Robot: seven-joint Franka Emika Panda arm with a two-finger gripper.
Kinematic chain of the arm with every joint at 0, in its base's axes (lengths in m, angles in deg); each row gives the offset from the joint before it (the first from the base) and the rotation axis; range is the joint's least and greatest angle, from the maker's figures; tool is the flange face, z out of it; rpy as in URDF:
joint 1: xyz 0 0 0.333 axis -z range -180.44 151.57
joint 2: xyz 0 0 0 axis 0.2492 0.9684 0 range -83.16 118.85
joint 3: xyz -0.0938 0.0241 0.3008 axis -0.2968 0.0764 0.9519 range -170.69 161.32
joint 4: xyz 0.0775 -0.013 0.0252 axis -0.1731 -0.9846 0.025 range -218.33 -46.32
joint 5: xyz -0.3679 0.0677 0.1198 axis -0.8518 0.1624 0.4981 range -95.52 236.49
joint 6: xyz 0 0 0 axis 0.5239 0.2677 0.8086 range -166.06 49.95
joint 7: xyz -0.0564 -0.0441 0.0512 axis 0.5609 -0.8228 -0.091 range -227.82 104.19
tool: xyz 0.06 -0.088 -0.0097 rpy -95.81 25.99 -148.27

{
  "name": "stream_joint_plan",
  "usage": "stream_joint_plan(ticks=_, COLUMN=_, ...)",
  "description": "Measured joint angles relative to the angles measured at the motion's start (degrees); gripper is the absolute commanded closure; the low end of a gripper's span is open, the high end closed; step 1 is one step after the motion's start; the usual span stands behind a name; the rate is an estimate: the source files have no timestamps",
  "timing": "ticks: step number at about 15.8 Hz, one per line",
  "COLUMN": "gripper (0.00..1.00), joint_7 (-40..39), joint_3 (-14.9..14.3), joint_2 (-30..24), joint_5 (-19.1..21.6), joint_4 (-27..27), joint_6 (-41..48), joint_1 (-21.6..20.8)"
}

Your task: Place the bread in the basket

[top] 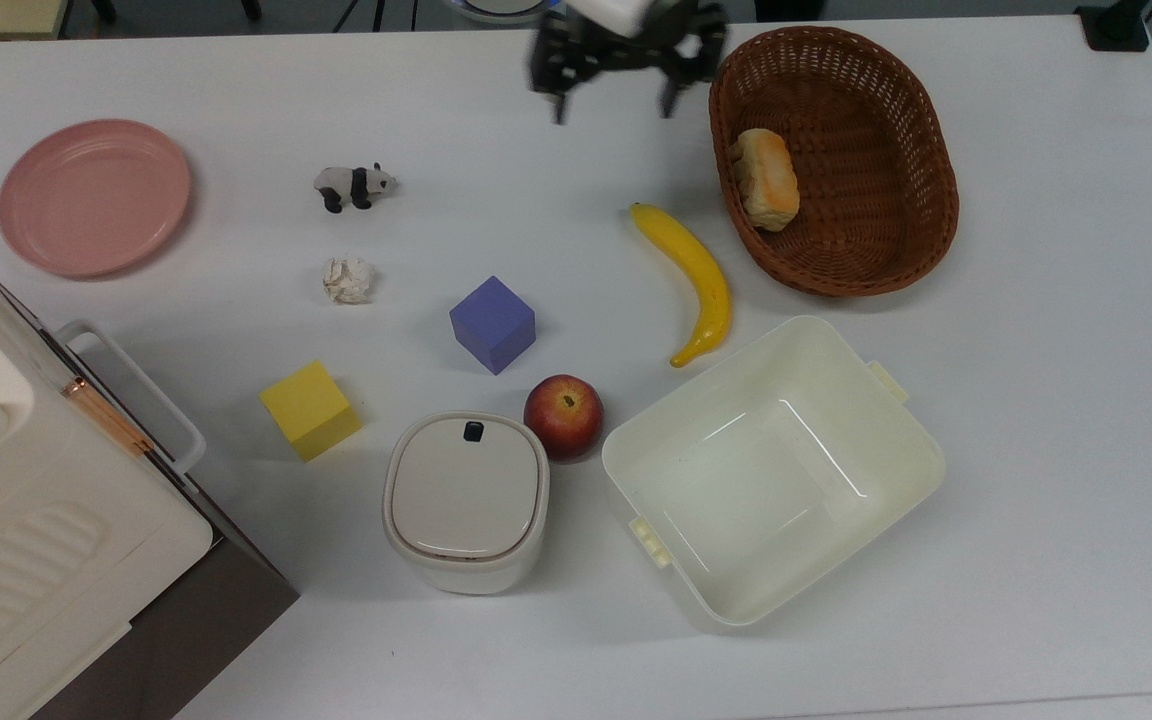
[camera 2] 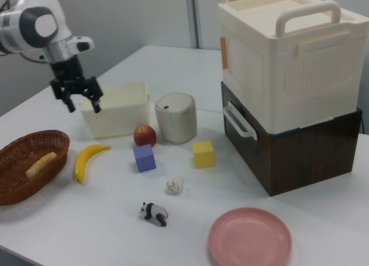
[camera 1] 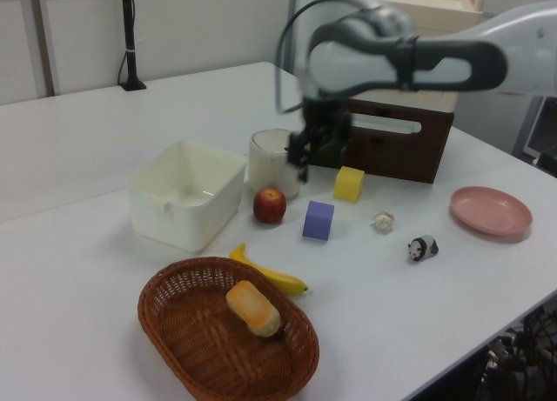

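Though spread and empty, gripper [top: 614, 88] hangs high, well apart from bread [top: 766, 178] lying inside wicker basket [top: 921, 210], down past jaws. Looks light, soft, crushable; glossy crust maybe slippery. Best pinched gently across pale sides, mid-length.

Probably a lab: white table [top: 1036, 450] of test props, partition walls [camera 1: 209, 23].

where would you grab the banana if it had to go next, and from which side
Grip the banana across its thick middle, from straight above. It lies flat on the table, curved, with free space on both long sides; the open gripper would likely straddle it crosswise there.
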Motion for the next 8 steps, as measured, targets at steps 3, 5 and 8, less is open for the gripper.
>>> stream_joint_plan(ticks=3, gripper=0.00, joint_7=0.01, joint_3=-4.10, joint_2=-1.92, joint_5=0.07, joint_4=0.02, joint_6=2.12, joint_1=1.18)
stream_joint_plan(ticks=5, gripper=0.00, joint_7=0.33, joint_3=-5.27, joint_2=-2.43, joint_5=0.36, joint_4=0.04, joint_6=2.88, joint_1=2.58)
stream_joint_plan(ticks=8, gripper=0.00, joint_7=0.56, joint_3=-6.98, joint_2=-2.91, joint_5=4.51, joint_4=0.31, joint_6=2.89, joint_1=5.13)
